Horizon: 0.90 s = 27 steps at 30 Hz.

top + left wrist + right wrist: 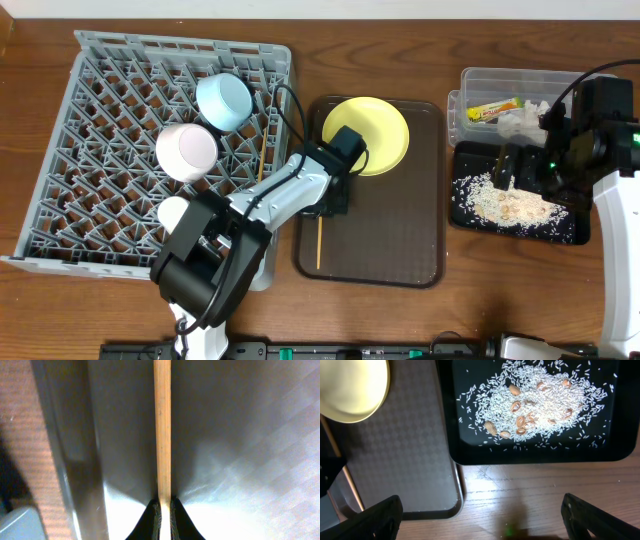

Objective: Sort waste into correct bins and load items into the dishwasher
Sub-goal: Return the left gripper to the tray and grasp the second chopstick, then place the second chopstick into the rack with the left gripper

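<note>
My left gripper [329,207] is down on the dark brown serving tray [400,250], shut on a wooden chopstick [319,243]. The left wrist view shows the chopstick [162,425] pinched between the fingertips [164,510]. A second chopstick [263,155] lies in the grey rack [110,120], with the light blue bowl [224,100], pink bowl [186,150] and white cup [174,212]. The yellow plate [367,133] sits on the brown tray. My right gripper [505,170] is open and empty [485,525] above the black tray [570,232], which holds rice scraps [535,405].
The clear tub [500,80] at the back right holds the snack wrapper [497,108] and the white napkin [520,122]. In the right wrist view the brown tray's corner [400,450], the plate's edge [350,385] and bare wooden table [530,495] show.
</note>
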Each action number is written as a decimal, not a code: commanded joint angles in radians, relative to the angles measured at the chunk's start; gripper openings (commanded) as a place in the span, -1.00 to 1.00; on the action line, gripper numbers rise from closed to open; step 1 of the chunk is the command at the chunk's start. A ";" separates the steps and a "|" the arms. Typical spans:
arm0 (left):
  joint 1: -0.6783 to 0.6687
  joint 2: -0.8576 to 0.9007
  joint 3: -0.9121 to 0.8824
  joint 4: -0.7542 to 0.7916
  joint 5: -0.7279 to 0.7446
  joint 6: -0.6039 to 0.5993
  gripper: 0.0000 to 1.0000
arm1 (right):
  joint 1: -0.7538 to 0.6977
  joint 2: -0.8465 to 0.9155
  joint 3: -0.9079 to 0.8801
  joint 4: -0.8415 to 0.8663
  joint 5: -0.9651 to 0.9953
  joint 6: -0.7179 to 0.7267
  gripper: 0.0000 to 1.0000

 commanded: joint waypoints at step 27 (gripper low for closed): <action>0.331 -0.410 0.045 -0.178 -0.050 0.426 -0.85 | -0.006 -0.003 0.013 -0.003 0.006 -0.014 0.99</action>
